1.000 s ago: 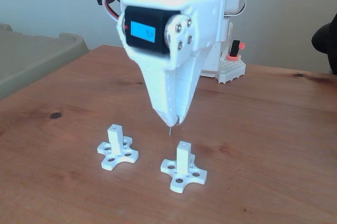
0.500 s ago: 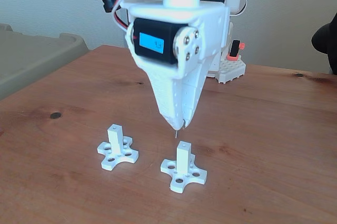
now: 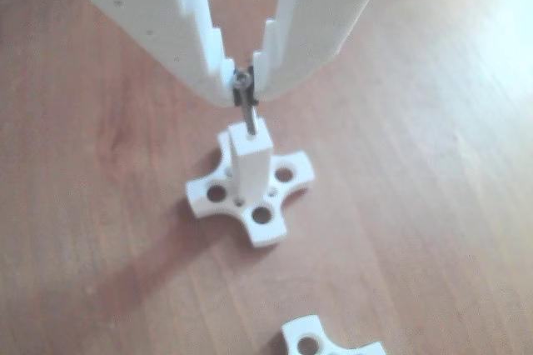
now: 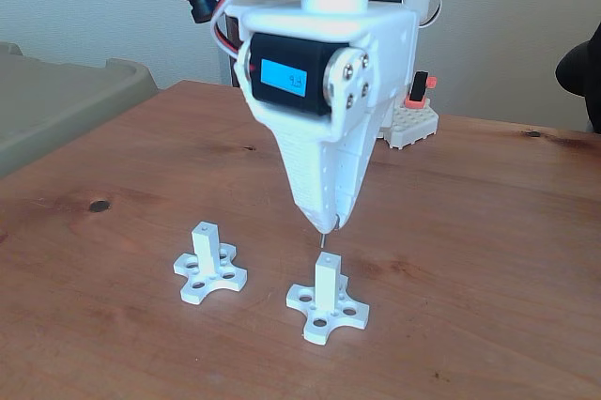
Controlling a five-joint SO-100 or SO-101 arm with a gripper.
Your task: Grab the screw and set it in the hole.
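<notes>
gripper (image 3: 244, 82) clamped on screw (image 3: 246, 112) by its head, shank hanging straight down. screw tip right over top face of near post (image 4: 326, 280) (hole itself too small to make out). second post (image 4: 207, 248) stands left, apart, on table (image 4: 488, 259).

From my seat, the hole is covered by the screw (image 3: 246, 113) tip in the other view, and in the fixed view the post top (image 4: 326, 260) is too small to show whether the tip has entered. The screw's head is tucked between the tool (image 3: 243, 82) fingers. A second white base (image 3: 329, 341) is cut off at the near edge. The tool's upper body runs off the top edge.
</notes>
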